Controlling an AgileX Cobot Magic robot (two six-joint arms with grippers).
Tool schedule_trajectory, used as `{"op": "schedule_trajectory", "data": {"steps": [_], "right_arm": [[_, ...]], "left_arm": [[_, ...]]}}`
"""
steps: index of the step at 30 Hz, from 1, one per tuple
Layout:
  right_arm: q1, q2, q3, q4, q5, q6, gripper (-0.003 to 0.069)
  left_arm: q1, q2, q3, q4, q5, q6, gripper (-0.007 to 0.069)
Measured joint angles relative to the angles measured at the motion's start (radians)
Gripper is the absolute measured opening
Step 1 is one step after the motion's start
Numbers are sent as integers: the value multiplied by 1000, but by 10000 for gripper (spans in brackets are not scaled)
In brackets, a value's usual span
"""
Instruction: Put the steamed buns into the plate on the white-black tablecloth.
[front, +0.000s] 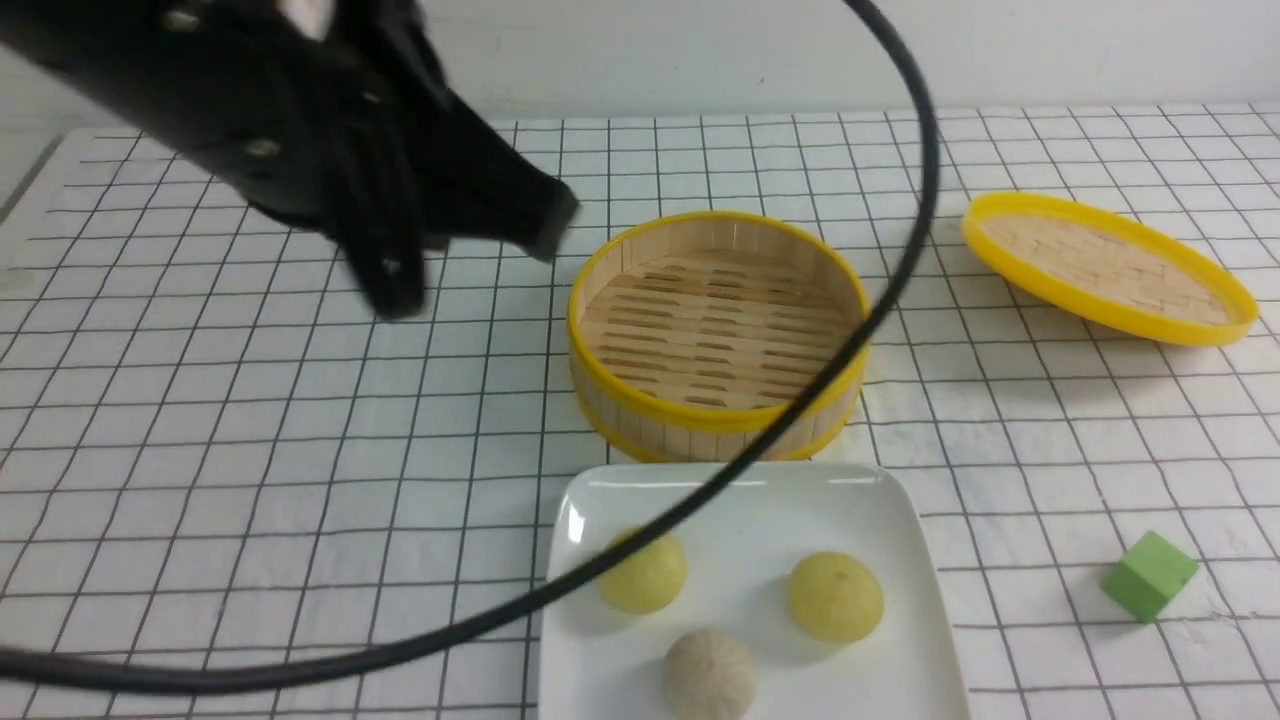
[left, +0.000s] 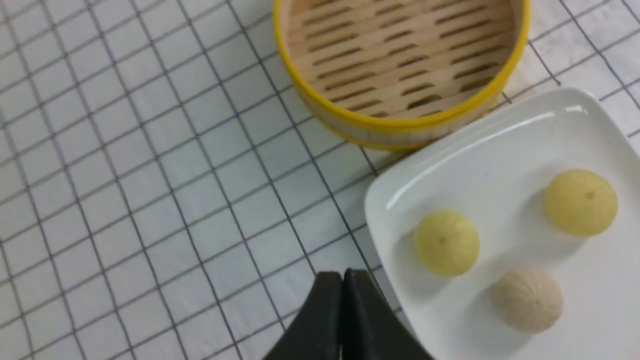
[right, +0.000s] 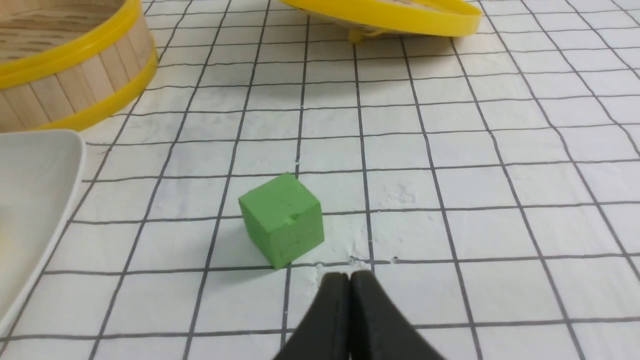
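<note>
Left gripper (left: 342, 280): jaws pressed together, nothing between them, seen in its wrist view above bare cloth (left: 150, 175) just beside the plate's (left: 500, 150) corner. In the front view that gripper (front: 545, 225) is a dark blur, high on the left and short of the basket (front: 715, 420); its fingertips are hard to pick out there, and the arm's upper part is cut off by the frame edge.

Right gripper (right: 349, 285): jaws together too, holding nothing, tips close to the cloth with a green cube (right: 282, 220) just in front of them, not touching. Only the fingertips show; the rest runs out of frame. This gripper does not appear in the front view at all.

All three buns sit on the plate, apart from each other. From the front: one yellow bun (front: 645, 572) on the left, partly crossed by a black cable (front: 905, 270) that loops across the whole scene; a second yellow bun (front: 835, 597) to the right; a beige bun (front: 710, 675) nearest the camera, its lower edge clipped by the frame. The plate's near edge is cut off as well.

The plate lies on the cloth right in front of the basket; whether rim meets basket wall is hard to say. The basket is empty, slats bare. The lid (front: 1105, 265) rests tilted, well off to the right, its far edge lifted. In the right wrist view a sliver of lid and a plate corner show.
</note>
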Motion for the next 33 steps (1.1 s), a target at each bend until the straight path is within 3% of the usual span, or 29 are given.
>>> {"op": "schedule_trajectory", "data": {"steps": [6,10,12,17,22,33], "right_arm": [[-5,0,0,0,0,0,17],[-5,0,0,-1,1,0,22],[-5,0,0,-1,1,0,27],[-5,0,0,-3,1,0,29],[-5,0,0,-3,1,0,34],[-5,0,0,-3,1,0,45]], "left_arm": [[0,-220,111,25,0,-45,13],[0,-418,360,33,-21,-147,13],[0,-553,573,39,-135,-193,13],[0,-732,886,79,-486,-300,16],[0,-801,1022,99,-715,-430,19],[0,-799,1118,164,-684,-467,28]]}}
